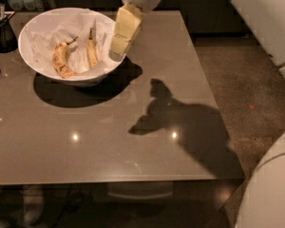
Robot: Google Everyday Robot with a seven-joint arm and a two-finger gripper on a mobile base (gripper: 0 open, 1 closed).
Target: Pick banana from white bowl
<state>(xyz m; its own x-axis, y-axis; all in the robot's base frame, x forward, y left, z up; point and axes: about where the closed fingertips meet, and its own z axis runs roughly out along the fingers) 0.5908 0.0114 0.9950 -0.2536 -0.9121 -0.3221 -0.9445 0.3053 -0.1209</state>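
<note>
Banana [91, 52], the slim one, is lying on crumpled paper [78, 30] inside the one white bowl [25, 51], just right of a thicker banana [61, 61]; I am counting two. My single gripper [118, 50] is hanging over the bowl's right rim; I cannot tell if it is open.

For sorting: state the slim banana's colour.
The slim straight banana: yellow with brown marks, camera view; claw over right rim of wide white bowl.

Two bananas [91, 52] [61, 61], one bowl [23, 46], gripper [117, 51] at rim
</note>
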